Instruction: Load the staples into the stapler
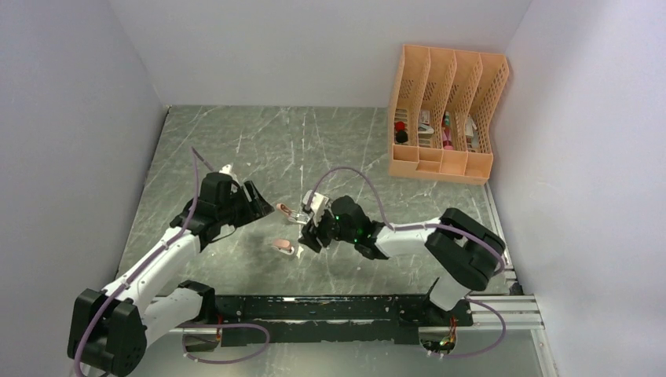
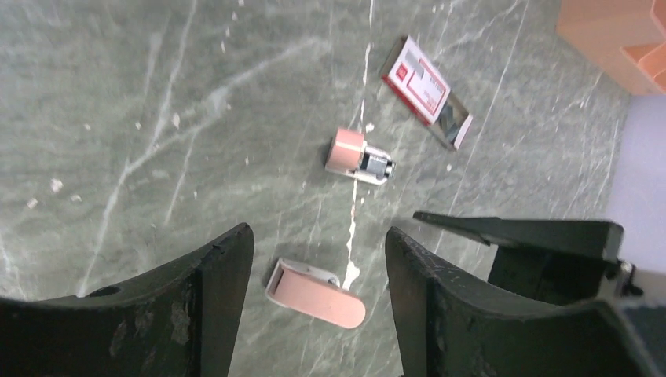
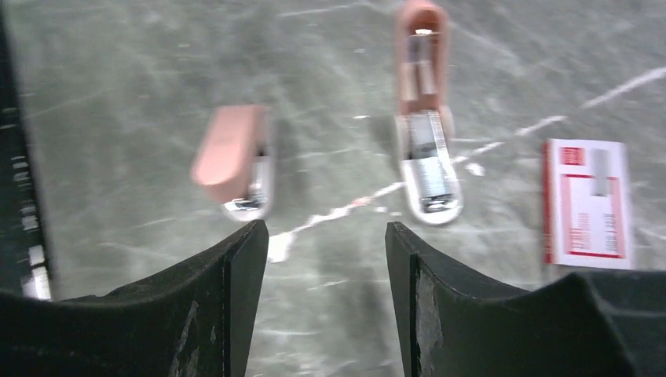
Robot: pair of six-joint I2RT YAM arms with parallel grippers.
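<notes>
Right end effector: spread wide, nothing between the fingers, held low over the table
Just ahead of it: opened stapler lying flat, pink arm hinged open, metal channel bared; whether the channel holds anything, cannot tell through the blur
Beside that: second stapler, salmon-pink, lying apart from the opened one
Left end effector: likewise spread and empty, facing the right one across the two staplers
Staples: in the red-and-white box flat on the table, greyish tray sticking partly out of one end with a silvery glint inside; near the opened stapler, on the side away from the second stapler, touched by neither end effector
Far right corner: orange file organiser, well apart from the rest
</notes>
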